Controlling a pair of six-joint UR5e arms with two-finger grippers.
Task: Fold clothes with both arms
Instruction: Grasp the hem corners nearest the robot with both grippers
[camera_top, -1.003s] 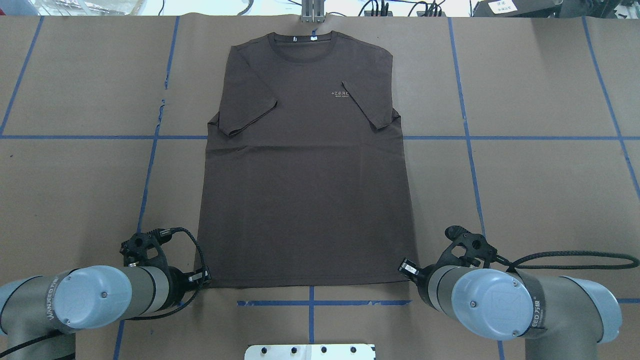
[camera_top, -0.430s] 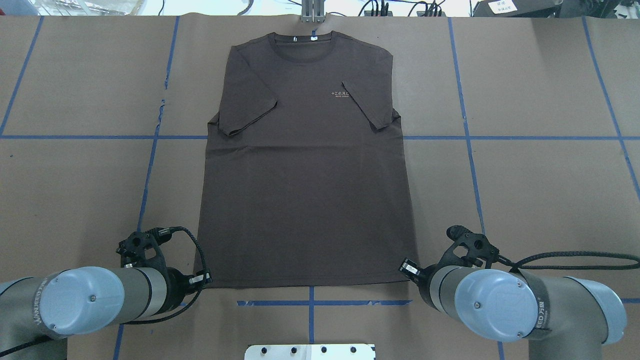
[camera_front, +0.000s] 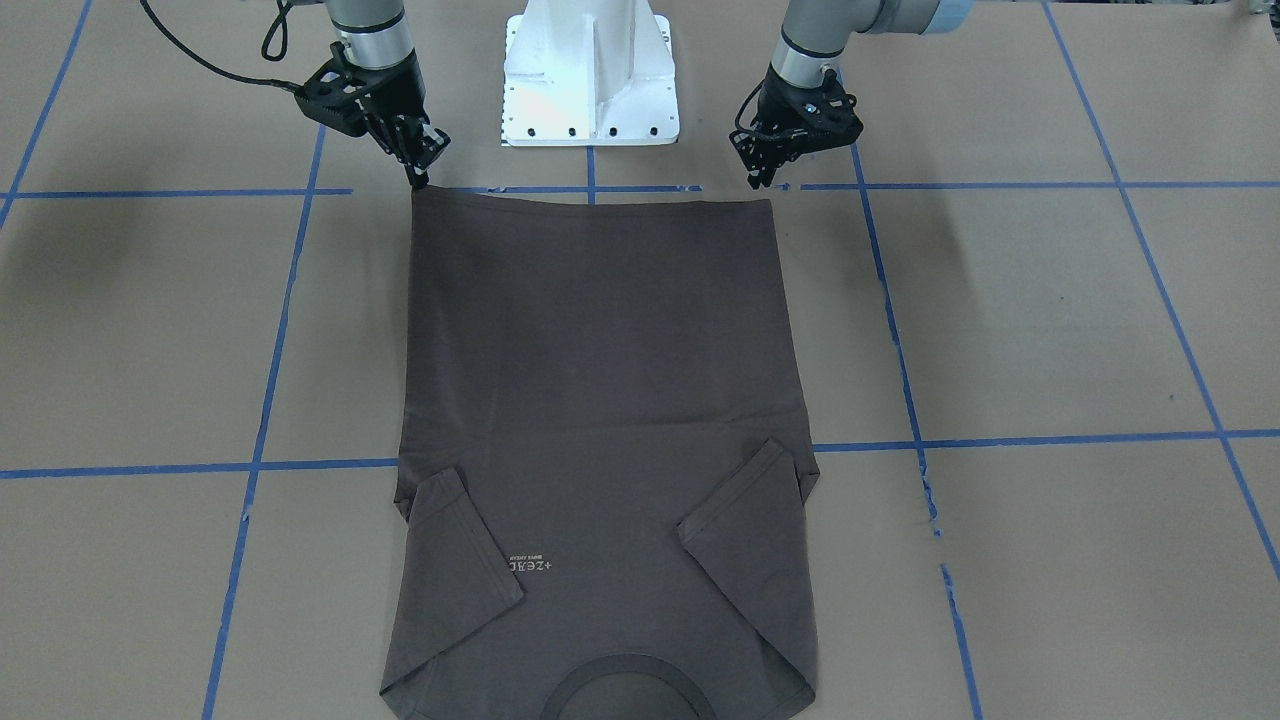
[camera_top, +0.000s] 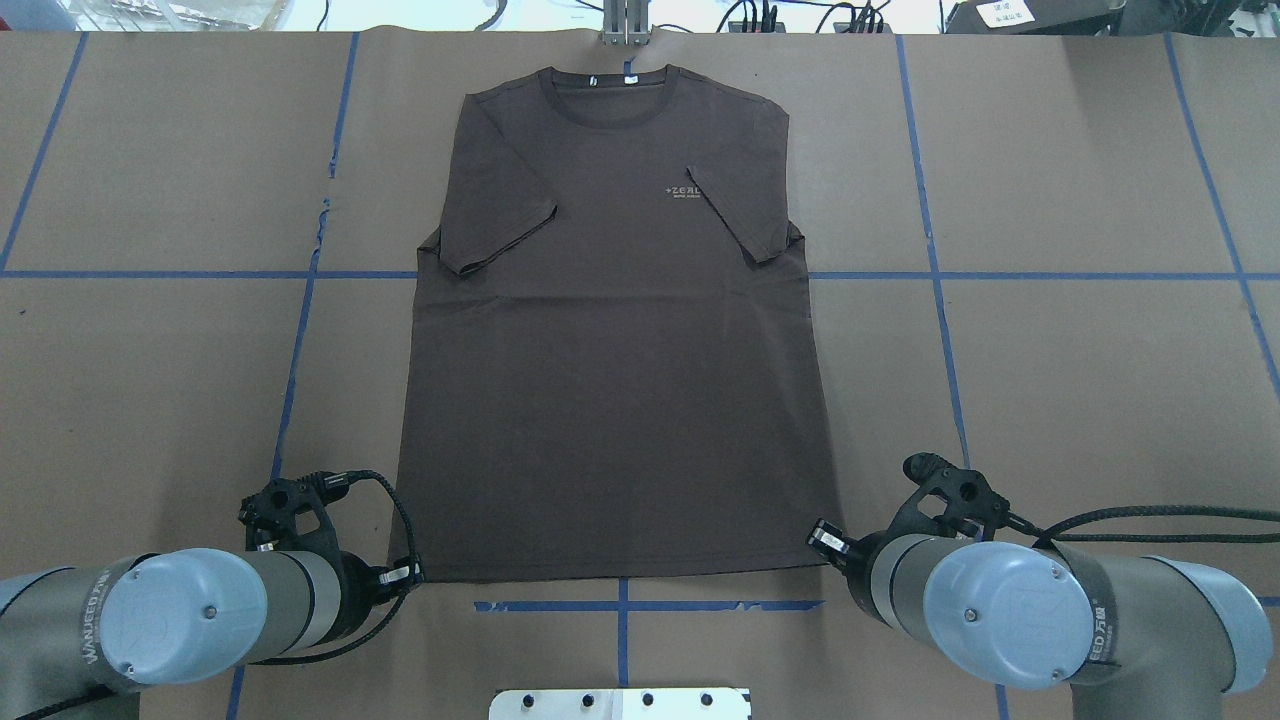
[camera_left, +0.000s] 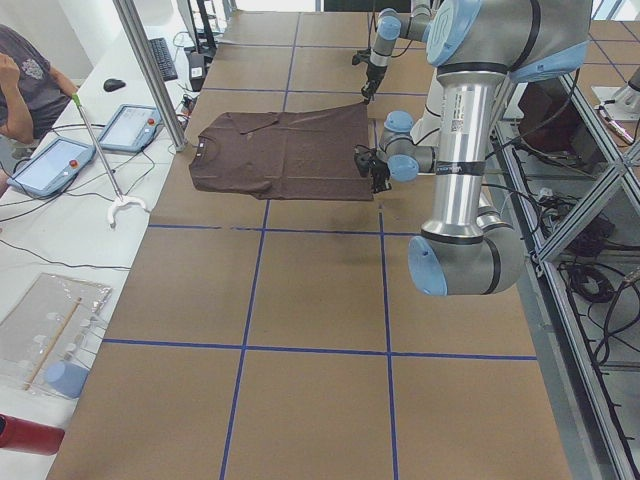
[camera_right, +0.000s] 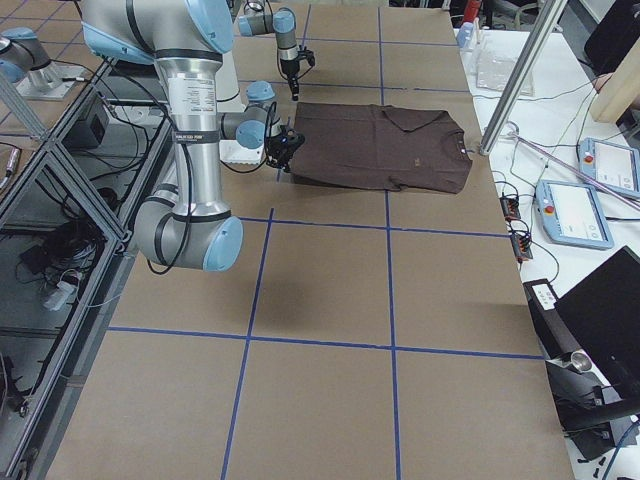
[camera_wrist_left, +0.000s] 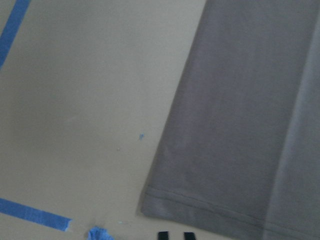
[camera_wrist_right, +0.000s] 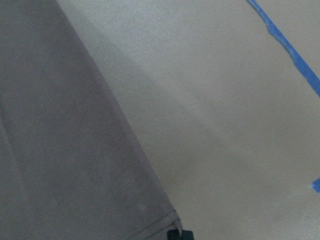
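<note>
Silver-grey tubular L arm (camera_top: 170, 615) w/ light blue joint caps lies low along the near table edge. Its forearm points inward, and its black two-finger L gripper (camera_front: 757, 178) angles down just beside the btm hem corner on its side. The R arm (camera_top: 1010, 610), same build, mirrors it, w/ the black R gripper (camera_front: 417, 172) tips right at the opposite hem corner. Black cables loop off both wrists.

L wrist cam: two black fingertips (camera_wrist_left: 163, 234) w/ a sliver between them, just off the hem edge. They're slightly parted, not pinching cloth. R wrist cam: two dark tips (camera_wrist_right: 175, 234) at the corner stitching, pinching cloth.

Dark brown-grey short-sleeved T-shirt (camera_top: 610, 400) lies flat, front up, mid-table, btm hem toward the robot. Its round ribbed collar (camera_top: 608, 100) is at the far edge. Both sleeves are folded in over the chest, w/ a pale logo (camera_top: 683, 191) beside one sleeve.

Surface: brown paper-covered table (camera_top: 1050, 380) gridded w/ blue tape lines (camera_top: 1000, 275). A white bolted pedestal (camera_front: 590, 80) sits btwn the arms. Side view: a person (camera_left: 25, 80) at a white bench w/ tablet-like pendants (camera_left: 50, 165), and an aluminium post (camera_left: 150, 75) near the collar end.
</note>
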